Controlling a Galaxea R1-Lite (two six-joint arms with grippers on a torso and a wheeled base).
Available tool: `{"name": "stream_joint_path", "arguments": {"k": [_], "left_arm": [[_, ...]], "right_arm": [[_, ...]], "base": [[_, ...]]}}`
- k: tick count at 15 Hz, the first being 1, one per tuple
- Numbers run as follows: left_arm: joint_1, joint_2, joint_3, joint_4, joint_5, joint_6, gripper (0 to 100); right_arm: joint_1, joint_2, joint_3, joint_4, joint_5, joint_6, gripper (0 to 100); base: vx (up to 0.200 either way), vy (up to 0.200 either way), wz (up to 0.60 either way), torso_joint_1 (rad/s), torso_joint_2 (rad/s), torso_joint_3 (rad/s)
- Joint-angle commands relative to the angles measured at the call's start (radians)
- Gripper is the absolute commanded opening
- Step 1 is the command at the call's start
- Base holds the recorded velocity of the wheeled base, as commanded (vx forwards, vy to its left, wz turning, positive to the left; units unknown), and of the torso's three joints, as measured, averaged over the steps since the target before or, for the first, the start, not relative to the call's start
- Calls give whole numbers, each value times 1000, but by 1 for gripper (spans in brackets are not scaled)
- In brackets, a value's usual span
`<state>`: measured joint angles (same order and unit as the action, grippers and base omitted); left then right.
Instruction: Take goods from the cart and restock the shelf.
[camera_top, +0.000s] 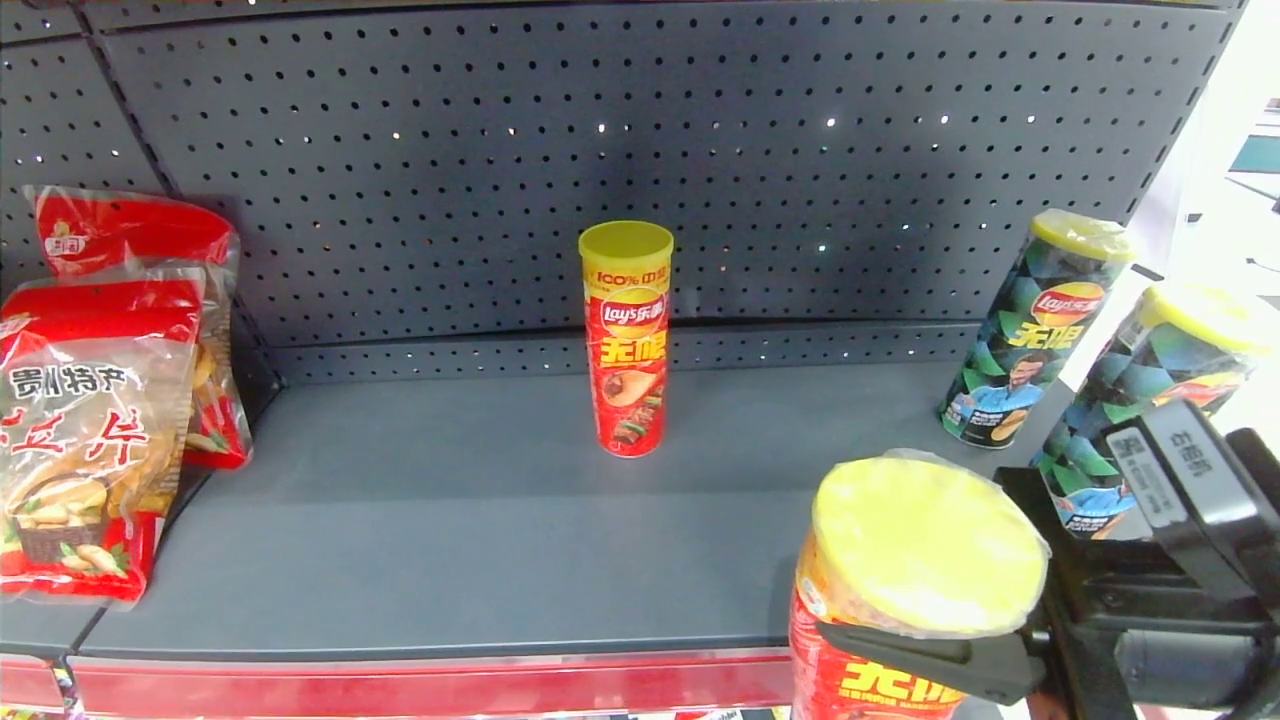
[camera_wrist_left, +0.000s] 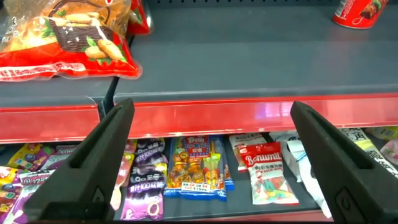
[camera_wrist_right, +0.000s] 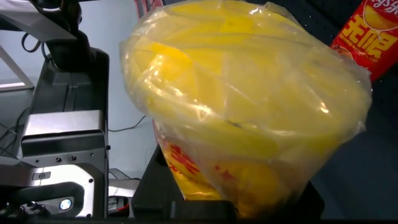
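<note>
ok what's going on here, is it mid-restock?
Yes, mid-restock. The right gripper is shut on a red chip can with a yellow lid, at the front right of the shelf, not yet set down. One red can stands upright mid-shelf, two green cans at the right end, snack bags at the left. The left gripper is open and empty, before the shelf's red front edge.

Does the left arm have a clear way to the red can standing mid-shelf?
Probably yes: the left gripper hangs open and empty before the front rail, with bare shelf up to the red can.
</note>
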<state>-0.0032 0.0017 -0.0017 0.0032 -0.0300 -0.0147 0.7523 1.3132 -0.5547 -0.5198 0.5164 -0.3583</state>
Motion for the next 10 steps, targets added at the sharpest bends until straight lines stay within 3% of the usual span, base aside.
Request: {"name": "stream_joint_path", "arguments": {"k": [1, 9, 10], "left_arm": [[0, 1, 0, 0, 1, -2, 100], [0, 0, 0, -2, 4, 10, 100], [0, 0, 0, -5, 1, 53, 100]], "right_arm": [[1, 0, 1, 0, 1, -1, 0], [-1, -8, -1, 0, -1, 4, 0], [-1, -8, -1, 0, -1, 2, 0]], "base": [[0, 0, 0, 0, 0, 0], [0, 0, 0, 0, 0, 0], [0, 0, 0, 0, 0, 0]]}}
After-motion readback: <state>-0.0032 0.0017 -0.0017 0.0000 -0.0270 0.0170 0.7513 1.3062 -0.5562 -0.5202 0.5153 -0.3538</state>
